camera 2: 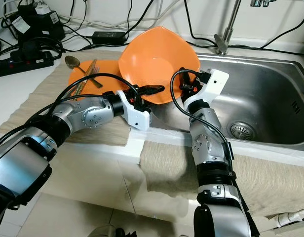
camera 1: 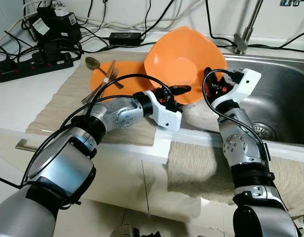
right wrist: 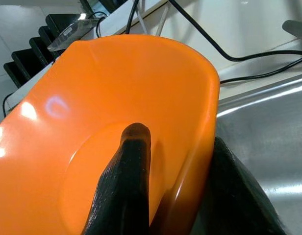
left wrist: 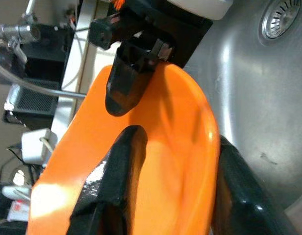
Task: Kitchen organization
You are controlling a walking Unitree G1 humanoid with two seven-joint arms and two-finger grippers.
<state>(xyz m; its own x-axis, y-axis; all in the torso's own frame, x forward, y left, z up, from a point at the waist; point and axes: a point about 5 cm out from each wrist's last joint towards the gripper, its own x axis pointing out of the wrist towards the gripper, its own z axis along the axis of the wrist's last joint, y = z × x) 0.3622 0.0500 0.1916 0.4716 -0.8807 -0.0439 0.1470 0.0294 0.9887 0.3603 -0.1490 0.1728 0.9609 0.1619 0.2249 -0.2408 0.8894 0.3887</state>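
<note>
An orange bowl (camera 1: 184, 54) stands tilted on edge at the left rim of the steel sink (camera 1: 285, 94). My left gripper (camera 1: 185, 90) is shut on the bowl's lower rim, one finger (left wrist: 116, 176) inside and the other outside. My right gripper (camera 1: 210, 89) is shut on the same rim from the sink side, with one finger (right wrist: 129, 181) inside the bowl. An orange plate (camera 1: 100, 79) lies on the beige mat (camera 1: 58, 106) behind the left arm. On the plate rest a spoon (camera 1: 93, 62) and other slim utensils (camera 1: 106, 80).
A faucet (camera 1: 246, 29) rises behind the sink, and the drain (camera 1: 263, 129) lies right of my right arm. A power strip (camera 1: 33, 66), adapters and cables crowd the counter's back left. A towel (camera 1: 201, 170) hangs over the counter's front edge.
</note>
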